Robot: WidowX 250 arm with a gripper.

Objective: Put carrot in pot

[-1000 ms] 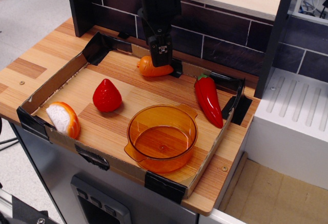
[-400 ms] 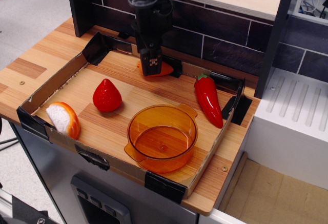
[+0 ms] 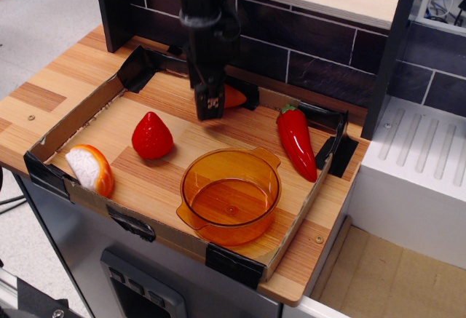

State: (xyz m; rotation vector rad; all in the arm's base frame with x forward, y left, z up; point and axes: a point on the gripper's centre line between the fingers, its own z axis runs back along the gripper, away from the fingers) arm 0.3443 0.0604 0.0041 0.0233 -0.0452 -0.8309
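Observation:
The carrot (image 3: pixel 234 97) is a small glossy orange toy lying at the back of the tray. Only its right end shows, because my gripper hides the rest. My gripper (image 3: pixel 210 108) is a black arm reaching down from above. Its tip is low over the tray floor at the carrot's left part. Its fingers overlap in this view, so I cannot see whether they are open or closed on the carrot. The pot (image 3: pixel 230 193) is a round translucent orange pot with two small handles. It stands empty at the front right of the tray, well in front of the gripper.
A red strawberry (image 3: pixel 151 136) lies left of centre. An orange-and-white wedge (image 3: pixel 90 169) sits at the front left corner. A long red chili pepper (image 3: pixel 295 142) lies at the right. The cardboard tray wall (image 3: pixel 73 118) with black tape rings everything. A dark brick wall (image 3: pixel 313 49) stands behind.
My gripper has moved down and slightly left, from above the carrot to the tray floor, and now covers most of the carrot. The carrot has not visibly shifted.

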